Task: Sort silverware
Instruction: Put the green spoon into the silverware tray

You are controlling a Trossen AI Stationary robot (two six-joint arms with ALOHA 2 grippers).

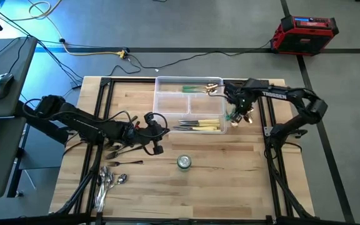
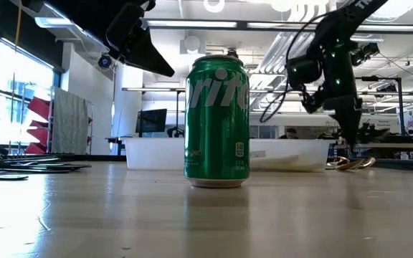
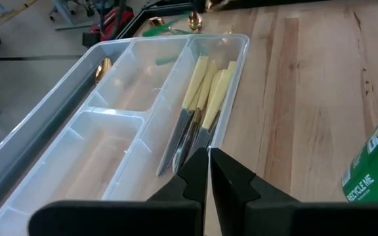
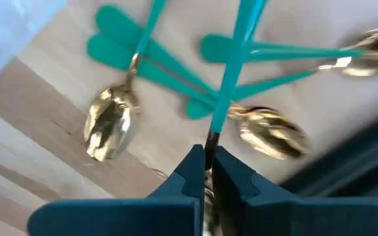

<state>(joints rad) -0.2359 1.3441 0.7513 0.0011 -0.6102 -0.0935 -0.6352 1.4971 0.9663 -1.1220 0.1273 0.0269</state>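
My right gripper (image 1: 237,115) hangs fingers down just right of the clear divided tray (image 1: 167,103), shut on a green-handled piece (image 4: 231,72). Below it, more green-handled pieces with gold ends (image 4: 110,121) lie on the wood. Cream-handled knives (image 3: 202,92) lie in the tray's near compartment, and green-handled pieces (image 1: 192,88) in its far one. Dark forks (image 1: 120,153) and shiny spoons (image 1: 108,181) lie at the table's left. My left gripper (image 3: 209,170) hovers shut with nothing in it at the tray's left end. My right gripper pinches the green-handled piece between its two fingers at the thin dark neck (image 4: 210,139) where the green handle ends. The fingers come from above, pointing down. The handle slants away below them over the other pieces; whether its far end is clear of the table does not show.
A green drink can (image 1: 184,162) stands upright on the wood near the table's middle, in front of the tray. Black frame rails (image 1: 269,125) run along the table's left and right sides. A red box (image 1: 306,31) sits on the floor beyond the table.
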